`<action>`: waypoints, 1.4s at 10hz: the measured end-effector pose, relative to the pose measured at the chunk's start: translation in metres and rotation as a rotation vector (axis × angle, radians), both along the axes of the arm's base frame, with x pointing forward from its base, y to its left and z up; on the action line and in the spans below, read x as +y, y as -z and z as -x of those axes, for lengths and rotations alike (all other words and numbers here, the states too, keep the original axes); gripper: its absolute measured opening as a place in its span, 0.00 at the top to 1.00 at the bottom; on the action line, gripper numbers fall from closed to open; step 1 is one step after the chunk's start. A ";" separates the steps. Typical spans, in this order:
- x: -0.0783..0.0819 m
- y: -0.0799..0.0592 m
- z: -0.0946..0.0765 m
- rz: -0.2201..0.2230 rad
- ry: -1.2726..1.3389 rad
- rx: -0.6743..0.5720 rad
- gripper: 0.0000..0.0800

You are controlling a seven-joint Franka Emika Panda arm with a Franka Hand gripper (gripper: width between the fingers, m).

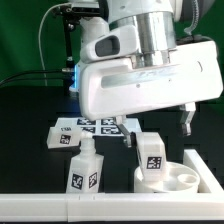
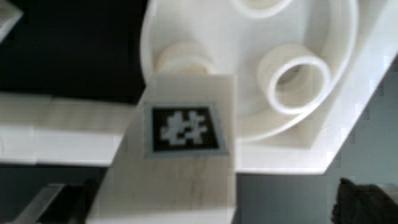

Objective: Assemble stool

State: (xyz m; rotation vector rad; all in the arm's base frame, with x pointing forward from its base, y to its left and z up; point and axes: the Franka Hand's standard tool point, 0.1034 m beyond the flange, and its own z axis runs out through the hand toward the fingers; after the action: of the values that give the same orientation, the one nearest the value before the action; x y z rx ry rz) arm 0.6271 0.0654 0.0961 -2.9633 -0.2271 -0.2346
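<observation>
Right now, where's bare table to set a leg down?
Bare table at the exterior view's left, bordered by the leftmost leg, upright leg and rail. Crowded from marker board to seat and third leg.

Exterior view faces the arm (image 1: 140, 70) closely; wrist view looks down, sharing the seat (image 1: 196, 160) (image 2: 347, 40).
</observation>
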 end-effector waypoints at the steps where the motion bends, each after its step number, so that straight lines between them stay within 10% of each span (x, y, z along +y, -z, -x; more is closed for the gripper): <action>1: 0.001 -0.001 -0.002 -0.002 -0.015 0.011 0.19; 11: -0.015 0.008 -0.017 0.145 -0.776 -0.108 0.19; 14: -0.010 0.005 -0.024 0.275 -1.185 -0.129 0.19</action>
State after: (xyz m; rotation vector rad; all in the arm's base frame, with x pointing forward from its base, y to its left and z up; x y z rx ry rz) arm 0.6507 0.0553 0.0912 -2.4706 -2.0032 -0.2233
